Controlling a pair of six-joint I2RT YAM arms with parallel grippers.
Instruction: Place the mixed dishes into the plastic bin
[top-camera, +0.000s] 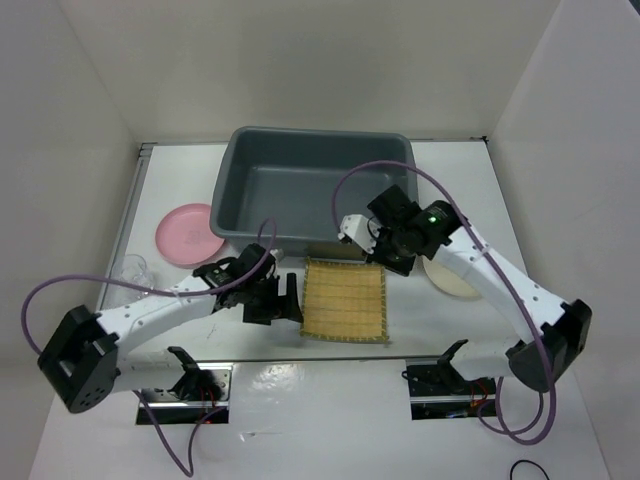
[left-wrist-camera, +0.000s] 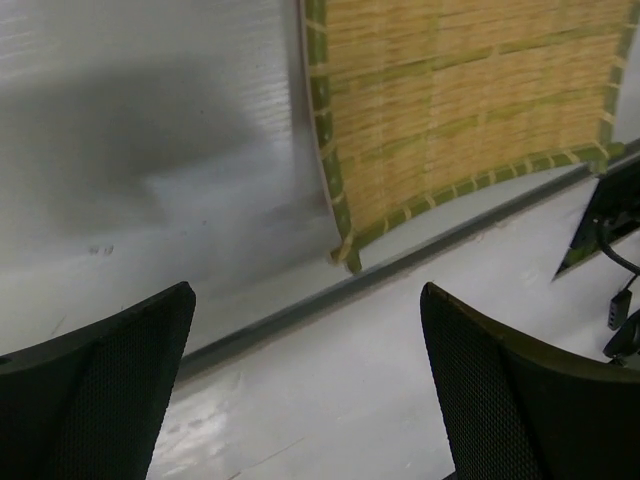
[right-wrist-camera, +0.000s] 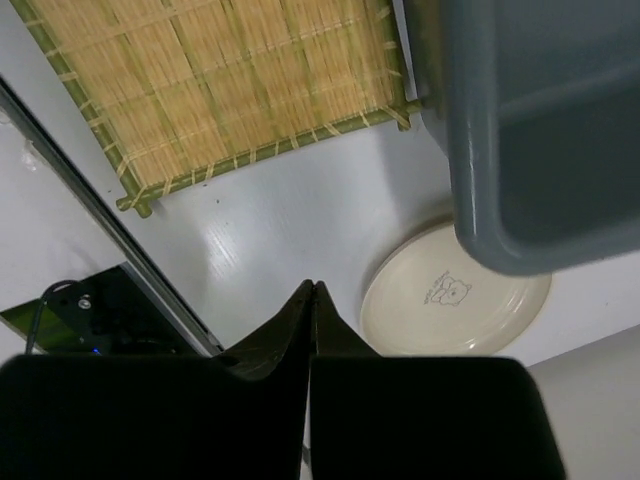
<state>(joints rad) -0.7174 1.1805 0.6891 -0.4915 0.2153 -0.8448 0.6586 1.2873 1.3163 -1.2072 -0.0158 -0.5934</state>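
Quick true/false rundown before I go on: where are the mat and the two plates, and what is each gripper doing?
1. The bamboo mat lies on the table in front of the bin. True.
2. The right gripper is holding the cream plate. False: its jaws are shut on nothing, and the plate lies on the table, partly under the bin's corner in the right wrist view.
3. The left gripper is open, near the mat's left edge. True.
4. The pink plate is inside the bin. False: it lies on the table to the left of the bin.
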